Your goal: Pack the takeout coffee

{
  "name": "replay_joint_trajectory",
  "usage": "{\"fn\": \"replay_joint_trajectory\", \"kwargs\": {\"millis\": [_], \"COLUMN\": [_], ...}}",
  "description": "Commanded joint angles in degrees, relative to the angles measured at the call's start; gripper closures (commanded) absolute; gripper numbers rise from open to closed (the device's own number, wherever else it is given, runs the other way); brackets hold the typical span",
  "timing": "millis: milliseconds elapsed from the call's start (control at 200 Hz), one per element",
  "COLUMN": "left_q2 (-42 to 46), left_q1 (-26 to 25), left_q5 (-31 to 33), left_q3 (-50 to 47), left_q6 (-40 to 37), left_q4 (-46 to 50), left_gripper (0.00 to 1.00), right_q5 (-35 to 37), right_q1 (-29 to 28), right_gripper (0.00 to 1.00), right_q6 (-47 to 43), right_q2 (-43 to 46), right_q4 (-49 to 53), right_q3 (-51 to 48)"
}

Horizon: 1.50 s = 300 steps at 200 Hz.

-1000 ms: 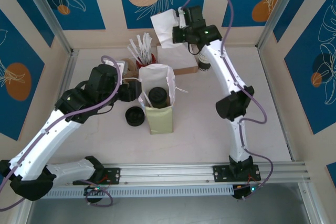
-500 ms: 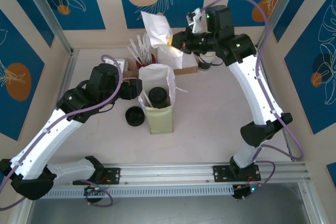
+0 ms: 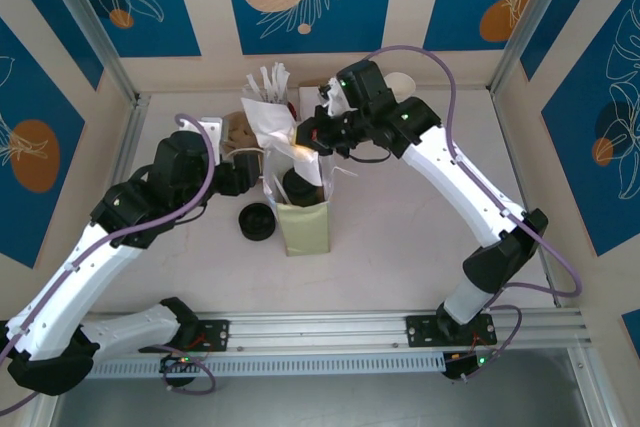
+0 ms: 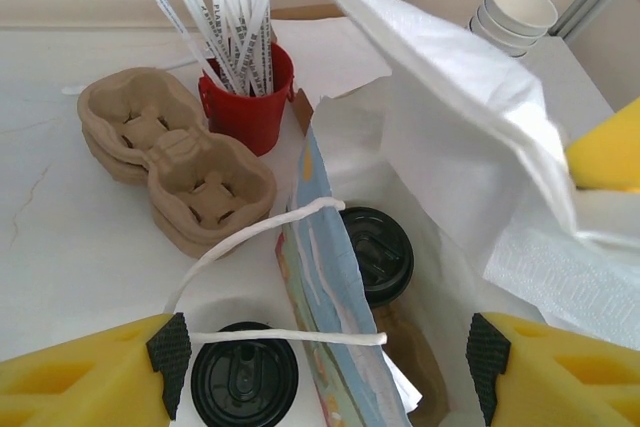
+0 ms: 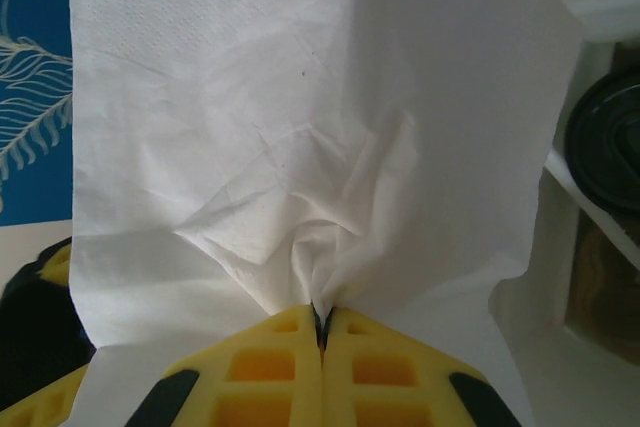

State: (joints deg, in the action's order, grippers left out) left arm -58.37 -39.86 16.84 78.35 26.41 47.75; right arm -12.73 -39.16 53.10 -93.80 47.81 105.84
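The right gripper (image 5: 320,325) has its yellow fingers pressed together on the gathered middle of one white napkin (image 5: 300,127). The napkin hangs over the open mouth of the paper bag (image 3: 305,227).

The left gripper (image 4: 325,352) stands wide apart and grips nothing. One finger is outside the bag's near wall, the other is on the inner side, and the wall and a white string handle (image 4: 255,237) lie between them.

The takeout coffee (image 4: 375,252), a single cup with its black lid on, stands upright inside the bag, near that wall. One loose black lid (image 4: 243,382) lies on the table (image 4: 60,247) just outside the bag, beside the left finger.

Farther back, two brown pulp cup carriers (image 4: 170,147) sit nested one on the other. One red cup (image 4: 250,97) full of wrapped straws stands just beside them. A stack of lidless white cups (image 4: 515,12) stands well apart to the right. It looks like three cups, though the lower rims are hard to separate.
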Motion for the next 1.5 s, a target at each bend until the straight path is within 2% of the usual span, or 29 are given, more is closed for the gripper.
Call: {"fn": "replay_joint_trajectory", "kwargs": {"millis": [0,340,595,935,1075,1275,1495], "left_q2": [0.9,1.3,2.0,2.9,2.9,3.3,3.3], "left_q1": [0.5,0.5,0.6,0.6,0.6,0.6,0.6], "left_q5": [1.2,1.0,1.0,0.8,0.4,0.5,0.5], "left_q3": [-0.6,-1.4,-1.9,-2.9,-3.0,-3.2,-3.5], "left_q6": [-0.7,-0.8,-0.8,-0.5,-0.4,-0.4,-0.2], "left_q4": [-0.3,-0.6,-0.5,-0.8,-0.8,-0.7,-0.8], "left_gripper": [0.25,0.25,0.25,0.25,0.25,0.25,0.25], "right_q5": [8.6,26.9,36.4,43.3,41.3,38.4,35.2], "right_q1": [-1.9,-8.6,-12.6,-15.0,-15.1,-15.2,-14.4], "right_gripper": [1.0,1.0,1.0,1.0,1.0,0.71,0.59], "right_q6": [-0.8,-5.1,-7.8,-8.5,-9.3,-11.1,-14.0], "right_q2": [1.7,-4.1,-10.7,-14.6,-14.1,-11.2,-10.2], "right_q4": [3.6,14.8,23.9,29.4,27.9,23.5,22.6], "right_q3": [-1.5,2.7,9.2,12.2,12.2,12.1,17.8]}}
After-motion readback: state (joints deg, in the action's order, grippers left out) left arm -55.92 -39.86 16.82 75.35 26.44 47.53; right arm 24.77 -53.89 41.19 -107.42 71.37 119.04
